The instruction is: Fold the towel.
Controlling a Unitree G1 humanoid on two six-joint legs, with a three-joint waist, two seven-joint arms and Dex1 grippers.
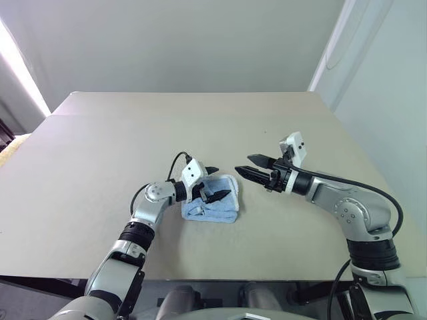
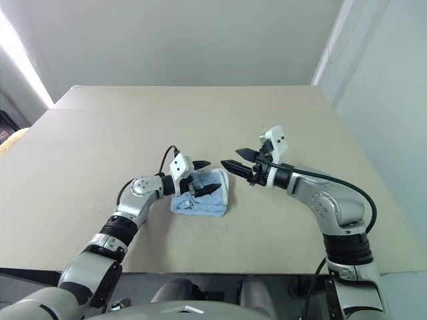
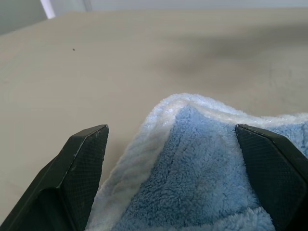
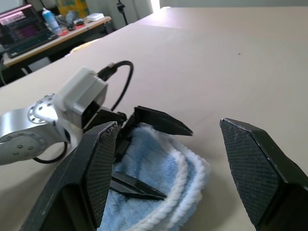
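Left gripper (image 1: 215,183) spreads wide over the folded towel (image 1: 215,207), one finger (image 3: 82,163) beside its pale hem, perhaps brushing it. Right gripper (image 1: 249,167) hangs open just beside the towel. It lies on the table (image 1: 100,133), nearer the front edge, about midway along.

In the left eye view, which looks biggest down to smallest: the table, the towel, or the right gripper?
1. Table, by far the largest.
2. Towel, a small folded bundle.
3. Right gripper, open. It looks only a bit smaller than the towel, so that order is unsure.
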